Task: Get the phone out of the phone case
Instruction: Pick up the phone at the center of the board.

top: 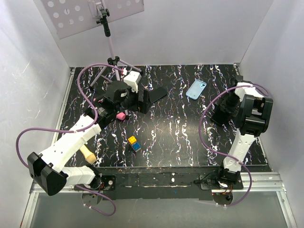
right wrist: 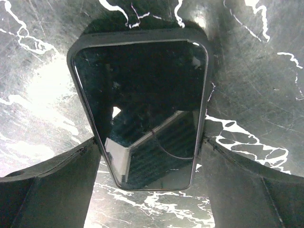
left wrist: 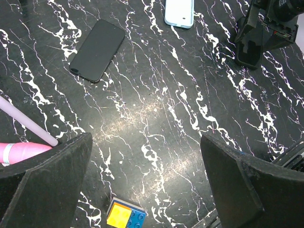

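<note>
We see the right end effector (right wrist: 149, 152) closing on the phone (right wrist: 142, 90) at its 2 long edges, centre of the wrist frame. The case (top: 195, 89) lies on the worktop (top: 180, 133), upper right overhead. The left end effector (left wrist: 146, 161) is spread wide.

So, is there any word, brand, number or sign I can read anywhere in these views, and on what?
No readable text in any view.
Black phone: plain dark surface, no mark visible.
Light blue phone case: no print visible.
Dark-rimmed phone in the right wrist view: screen dark, only reflections.
Yellow and blue blocks: no lettering.
</note>
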Motion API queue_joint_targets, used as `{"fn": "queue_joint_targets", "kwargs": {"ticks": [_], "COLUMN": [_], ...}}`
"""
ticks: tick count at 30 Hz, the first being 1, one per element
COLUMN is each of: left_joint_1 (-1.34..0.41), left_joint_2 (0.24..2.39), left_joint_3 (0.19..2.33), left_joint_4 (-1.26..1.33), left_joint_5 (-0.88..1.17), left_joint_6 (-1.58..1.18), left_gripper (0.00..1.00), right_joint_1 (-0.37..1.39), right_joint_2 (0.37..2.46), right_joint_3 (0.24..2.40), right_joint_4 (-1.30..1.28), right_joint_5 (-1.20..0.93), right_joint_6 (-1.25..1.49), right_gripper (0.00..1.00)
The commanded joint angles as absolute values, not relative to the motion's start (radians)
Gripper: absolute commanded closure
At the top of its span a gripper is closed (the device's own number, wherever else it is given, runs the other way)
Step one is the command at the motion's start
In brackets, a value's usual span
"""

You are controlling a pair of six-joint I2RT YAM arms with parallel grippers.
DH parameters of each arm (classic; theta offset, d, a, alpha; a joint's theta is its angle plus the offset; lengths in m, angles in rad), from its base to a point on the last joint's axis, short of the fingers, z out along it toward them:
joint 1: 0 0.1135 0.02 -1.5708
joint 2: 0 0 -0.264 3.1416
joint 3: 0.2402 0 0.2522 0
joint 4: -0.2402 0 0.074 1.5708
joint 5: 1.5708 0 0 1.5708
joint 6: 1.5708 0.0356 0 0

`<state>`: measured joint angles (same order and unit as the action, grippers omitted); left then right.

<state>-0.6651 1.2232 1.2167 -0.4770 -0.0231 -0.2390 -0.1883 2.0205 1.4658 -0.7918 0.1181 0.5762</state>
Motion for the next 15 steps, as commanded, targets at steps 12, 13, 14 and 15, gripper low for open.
{"fn": "queue_joint_targets", "kwargs": {"ticks": [12, 13, 14, 15], "left_joint_1": [-0.655, -0.655, -0.655, -0.655], "left_joint_2": [1.247, 1.252, 1.255, 1.256], "left_joint_3": [1.223, 1.221, 1.223, 1.221], "left_joint_4": [-0.459, -0.459, -0.459, -0.459], "left_joint_5": [-0.012, -0.012, -0.009, -0.006], "left_joint_6": [-0.244, -0.244, -0.244, -0.245], "left_gripper": [0.03, 0.03, 0.03, 0.03], "right_joint_1": [-0.184, -0.184, -0.184, -0.184], "right_joint_2": [2.06, 2.033, 2.001, 1.958], "right_joint_3": [1.529, 1.51, 1.482, 1.445], "right_joint_4": [-0.856, -0.839, -0.818, -0.789], "right_joint_5": [0.06, 0.051, 0.043, 0.034], "right_joint_6": [0.485, 0.485, 0.483, 0.483], "right_gripper": [0.88, 0.98, 0.99, 0.99]}}
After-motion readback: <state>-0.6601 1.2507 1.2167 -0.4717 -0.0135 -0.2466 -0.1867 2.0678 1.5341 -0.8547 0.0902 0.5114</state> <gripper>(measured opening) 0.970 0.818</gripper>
